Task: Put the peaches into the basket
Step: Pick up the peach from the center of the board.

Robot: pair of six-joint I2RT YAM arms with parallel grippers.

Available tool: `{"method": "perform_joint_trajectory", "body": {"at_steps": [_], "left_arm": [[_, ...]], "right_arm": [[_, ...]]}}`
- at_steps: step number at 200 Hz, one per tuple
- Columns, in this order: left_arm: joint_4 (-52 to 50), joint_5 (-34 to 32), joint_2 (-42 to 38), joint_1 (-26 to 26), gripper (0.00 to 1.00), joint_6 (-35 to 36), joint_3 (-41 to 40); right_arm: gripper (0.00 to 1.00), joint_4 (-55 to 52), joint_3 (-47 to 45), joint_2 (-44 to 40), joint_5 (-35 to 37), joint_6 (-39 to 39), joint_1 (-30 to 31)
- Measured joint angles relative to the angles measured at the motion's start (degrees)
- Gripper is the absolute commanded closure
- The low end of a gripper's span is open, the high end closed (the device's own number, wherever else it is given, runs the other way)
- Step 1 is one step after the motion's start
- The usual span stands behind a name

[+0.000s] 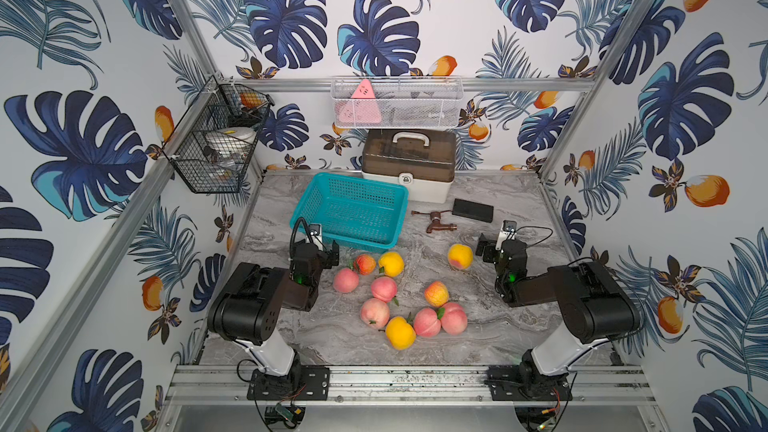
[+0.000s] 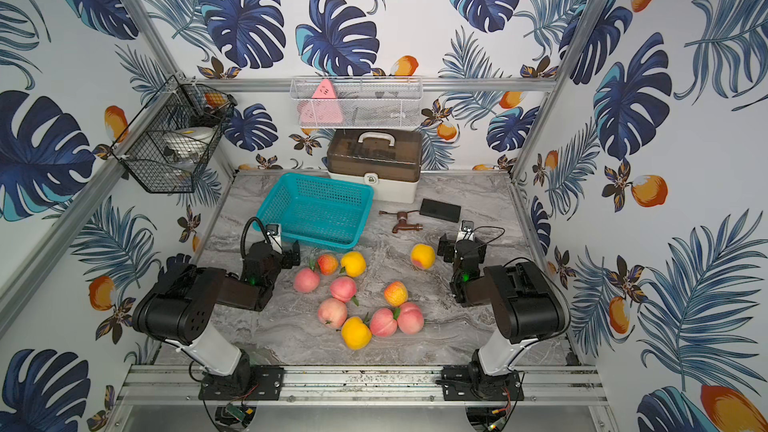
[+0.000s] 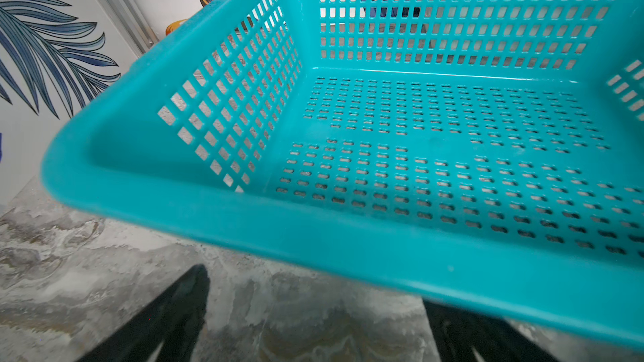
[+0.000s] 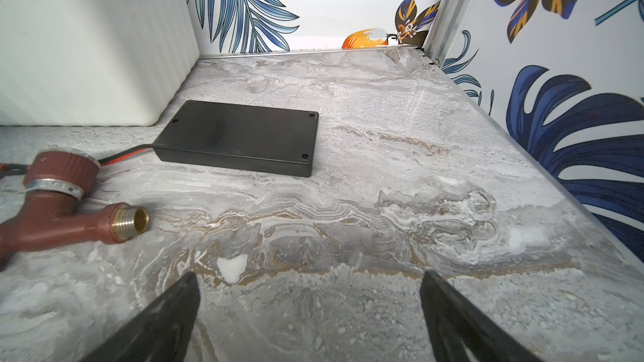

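Observation:
Several peaches lie loose on the marble table in both top views: pink ones, yellow ones, and one apart toward the right. Behind them at the left stands the teal basket, with nothing in it. My left gripper hangs open just in front of the basket's near rim, holding nothing, with one fingertip hidden under that rim. My right gripper is open over bare table, just right of the lone peach.
A brown faucet and a flat black box lie ahead of the right gripper. A white case with a brown lid stands at the back. A black wire basket and a white mesh basket hang on the walls.

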Motion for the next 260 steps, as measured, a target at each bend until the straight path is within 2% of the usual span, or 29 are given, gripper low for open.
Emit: {"method": "perform_joint_trajectory", "body": {"at_steps": [65,133,169,207,260], "left_arm": [[-1.33,0.02,-1.57,-0.04,0.01,0.02,0.42],[-19.76,-0.02,-9.25,-1.75,0.01,0.24,5.64],[-30.75,-1.29,-13.22,-5.60,0.01,0.48,8.76],[-43.39,-4.61,-20.41,-8.20,0.01,0.46,11.08],[-63.04,-7.72,-26.12,-9.33,0.01,-5.44,19.23]], "right_arm": [[0.00,-0.13,0.00,-0.11,-0.35,-0.07,-0.02],[0.00,-3.04,0.15,-2.67,-2.16,-1.38,0.20],[0.00,-11.91,5.70,-6.91,-1.22,-2.95,3.39],[0.00,-21.33,7.65,-13.51,0.92,-3.87,5.40],[0.00,-39.04,16.37,-21.46,1.27,-2.27,8.50]]}}
